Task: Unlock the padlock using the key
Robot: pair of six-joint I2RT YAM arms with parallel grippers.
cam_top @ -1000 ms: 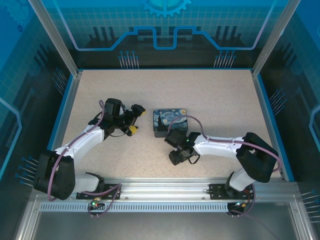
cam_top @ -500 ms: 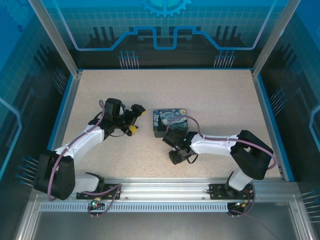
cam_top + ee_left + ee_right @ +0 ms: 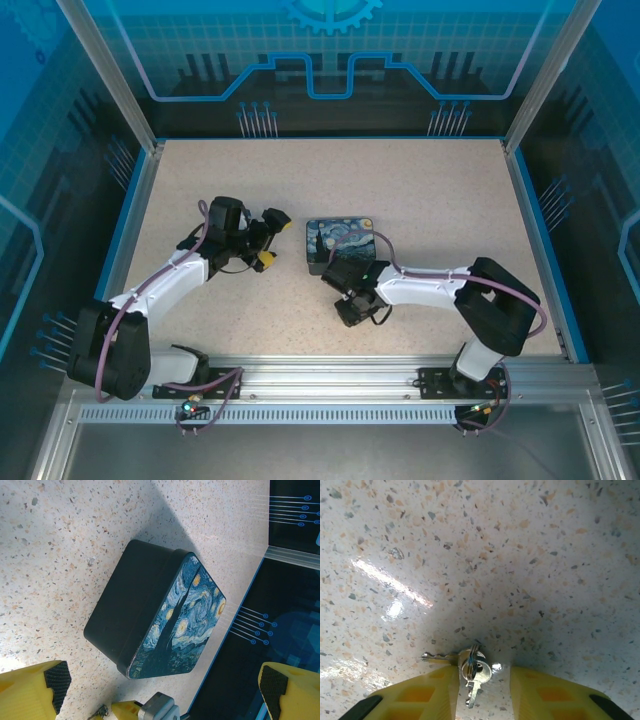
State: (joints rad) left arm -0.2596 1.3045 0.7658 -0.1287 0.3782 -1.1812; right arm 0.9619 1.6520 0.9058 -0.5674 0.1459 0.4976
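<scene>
Two small silvery keys (image 3: 476, 672) on one ring lie flat on the speckled table. My right gripper (image 3: 484, 680) points down over them, its yellow fingers standing either side. The left finger (image 3: 427, 692) touches the ring, while a gap remains before the right finger (image 3: 545, 692), so the jaws stand partly open. In the top view this gripper (image 3: 340, 283) sits just in front of the painted box (image 3: 340, 238). My left gripper (image 3: 272, 240) hovers wide open to the left of the box, holding nothing. The padlock is out of view.
The dark box with the swirly blue-and-yellow lid (image 3: 165, 615) lies ahead of my left gripper (image 3: 164, 685). Blue walls and aluminium posts (image 3: 530, 90) enclose the table. Open tabletop (image 3: 420, 180) lies behind and right of the box.
My right arm has shifted a little to the left, towards the front of the box. The left arm has not moved.
</scene>
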